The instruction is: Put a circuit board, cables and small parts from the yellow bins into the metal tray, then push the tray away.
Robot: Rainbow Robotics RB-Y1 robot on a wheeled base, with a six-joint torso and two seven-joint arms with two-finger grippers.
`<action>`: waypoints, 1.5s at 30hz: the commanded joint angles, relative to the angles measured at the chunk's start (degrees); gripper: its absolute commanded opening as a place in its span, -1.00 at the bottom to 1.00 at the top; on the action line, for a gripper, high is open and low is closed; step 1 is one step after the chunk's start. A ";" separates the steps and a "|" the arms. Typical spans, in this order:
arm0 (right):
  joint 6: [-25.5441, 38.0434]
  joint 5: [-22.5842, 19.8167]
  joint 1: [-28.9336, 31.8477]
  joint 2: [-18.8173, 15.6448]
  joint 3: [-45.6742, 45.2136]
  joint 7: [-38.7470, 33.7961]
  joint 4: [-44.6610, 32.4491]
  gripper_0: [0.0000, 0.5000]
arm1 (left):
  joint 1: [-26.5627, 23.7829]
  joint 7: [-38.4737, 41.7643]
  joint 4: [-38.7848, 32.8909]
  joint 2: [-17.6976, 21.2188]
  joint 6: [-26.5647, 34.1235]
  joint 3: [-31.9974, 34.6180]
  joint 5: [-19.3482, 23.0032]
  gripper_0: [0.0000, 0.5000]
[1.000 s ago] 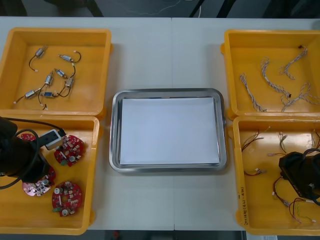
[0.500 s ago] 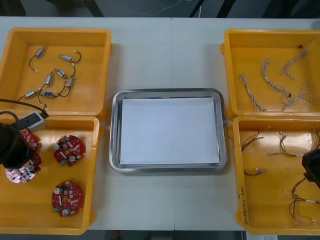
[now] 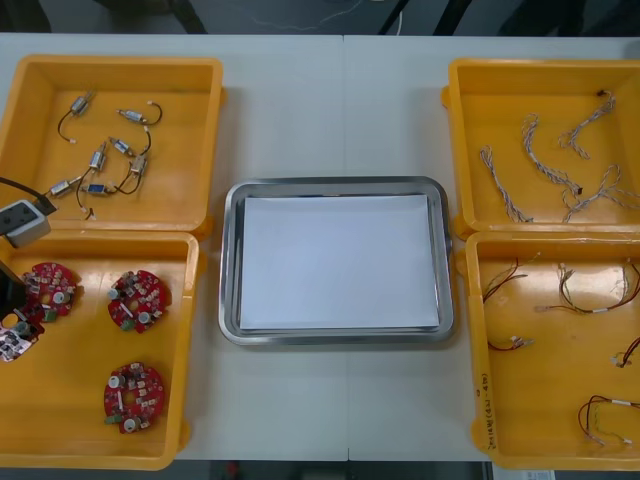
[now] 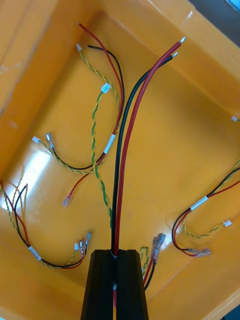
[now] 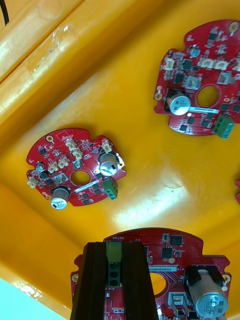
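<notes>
Nothing lies in the metal tray at the desk's middle yet. The left gripper pinches a circuit board over the near-left yellow bin. The right gripper clamps a red and black cable, seemingly lifted above its bin.

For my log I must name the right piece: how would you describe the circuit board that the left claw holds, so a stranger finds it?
Find the yellow bin nearest the robot on its left. The circuit board is at that bin's outer side, held by the left claw. Unlike the other boards lying free, its green connector is clamped between the fingers.
</notes>
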 commanded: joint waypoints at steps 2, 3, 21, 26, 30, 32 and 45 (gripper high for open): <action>0.38 -6.47 -1.54 -8.69 -1.75 1.74 -1.82 -1.00 | -0.28 1.08 -4.04 -2.19 4.96 3.84 0.10 -1.00; 0.38 -8.06 -1.98 -10.10 -1.75 1.91 -1.82 -1.00 | -0.72 1.60 -4.57 -2.54 6.19 4.19 0.10 -1.00; 0.38 -27.04 -14.11 -22.58 0.97 12.46 5.30 -1.00 | -14.16 21.29 -15.47 -5.97 18.94 -0.12 4.14 -1.00; 0.38 -30.20 -18.07 -24.34 2.82 17.73 8.20 -1.00 | -20.14 25.86 -15.64 -7.02 19.38 -6.00 3.79 -1.00; 0.38 -30.82 -20.97 -24.43 4.75 22.48 8.38 -1.00 | -26.38 29.29 -14.59 -8.87 19.64 -11.89 3.53 -1.00; 0.38 -30.99 -22.46 -24.34 5.89 24.06 8.38 -1.00 | -28.93 30.52 -13.80 -10.10 19.64 -14.35 3.09 -1.00; 0.38 -33.28 -33.89 -24.34 17.50 31.97 8.38 -1.00 | -42.82 32.81 -8.43 -21.96 18.68 -29.91 -3.33 -1.00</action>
